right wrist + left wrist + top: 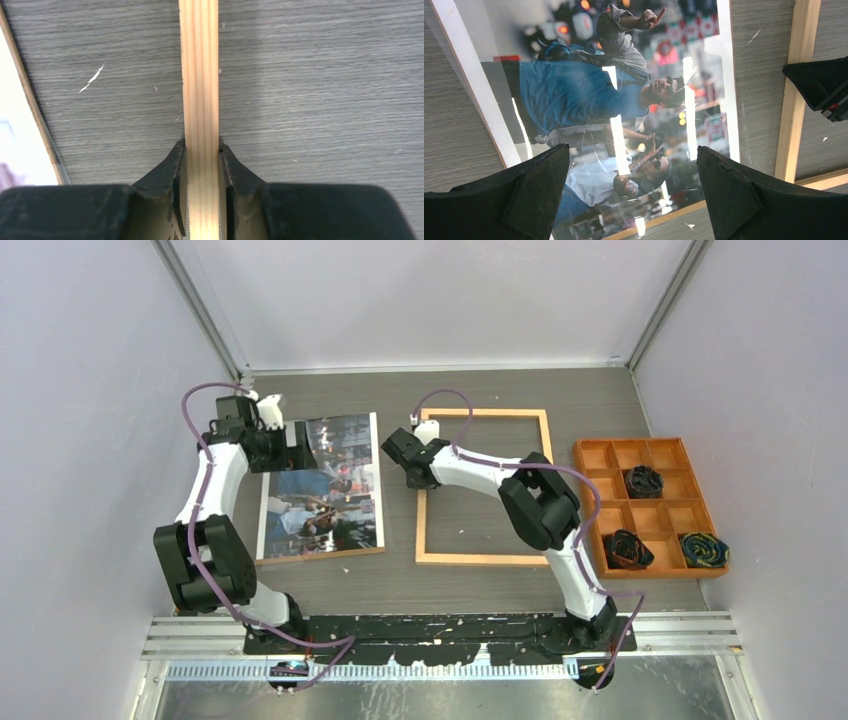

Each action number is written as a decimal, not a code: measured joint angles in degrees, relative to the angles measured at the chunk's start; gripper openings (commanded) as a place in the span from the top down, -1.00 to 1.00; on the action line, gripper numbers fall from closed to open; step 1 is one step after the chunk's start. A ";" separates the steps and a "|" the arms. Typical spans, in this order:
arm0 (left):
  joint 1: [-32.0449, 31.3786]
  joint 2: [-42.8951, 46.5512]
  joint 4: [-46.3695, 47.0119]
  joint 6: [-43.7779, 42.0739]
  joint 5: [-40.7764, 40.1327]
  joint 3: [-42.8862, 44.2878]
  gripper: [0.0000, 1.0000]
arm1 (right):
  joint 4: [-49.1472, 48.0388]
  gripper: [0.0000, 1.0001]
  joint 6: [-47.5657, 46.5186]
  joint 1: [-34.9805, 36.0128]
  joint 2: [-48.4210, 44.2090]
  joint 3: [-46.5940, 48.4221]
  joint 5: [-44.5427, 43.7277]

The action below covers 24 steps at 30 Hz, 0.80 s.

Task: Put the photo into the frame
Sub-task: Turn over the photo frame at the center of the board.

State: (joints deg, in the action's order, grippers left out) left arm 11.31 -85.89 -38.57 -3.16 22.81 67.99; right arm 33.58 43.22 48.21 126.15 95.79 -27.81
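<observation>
Right pincer [201,148] clamps the frame [199,60] — left pincer [631,152] gapes over the photo [574,90].

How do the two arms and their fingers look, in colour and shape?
The left arm and right arm alike have white links between bulky black joints. A thin purple cable loops along each. The fingers are matte black wedges.

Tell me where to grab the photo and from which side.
Probably take the photo by its thin left edge, from above with the left gripper: it lies flat, print up, and the frame lies beyond its right edge.
</observation>
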 measured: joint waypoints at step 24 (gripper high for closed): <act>-0.35 4.46 -4.63 -2.14 1.01 -1.55 -0.99 | 3.63 0.99 12.41 1.57 -13.09 13.75 18.27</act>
State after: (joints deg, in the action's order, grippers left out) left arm 10.96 -81.43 -43.20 -5.30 23.81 66.43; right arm 37.21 55.64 49.78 113.06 109.54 -9.54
